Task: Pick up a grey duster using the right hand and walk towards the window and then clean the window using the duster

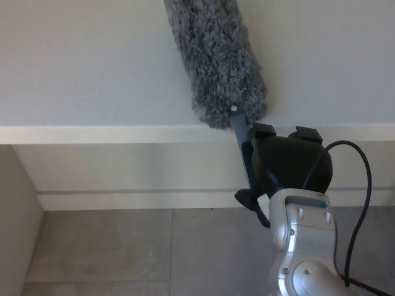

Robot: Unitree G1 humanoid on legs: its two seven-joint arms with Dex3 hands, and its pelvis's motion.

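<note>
My right hand [289, 161] is shut on the dark handle [244, 154] of the grey duster [216, 58]. The fluffy grey head slants up and to the left from the hand, out past the top edge of the picture. It lies against the pale grey pane [92, 61] above the white sill [92, 134]. The handle's lower end sticks out below and left of the hand. My left hand does not show.
Below the sill runs a white wall panel with a horizontal groove [123, 192]. Grey floor tiles [123, 253] lie at the bottom. A beige side wall [15, 222] closes the left corner. A black cable [361, 203] loops beside my silver right forearm [302, 259].
</note>
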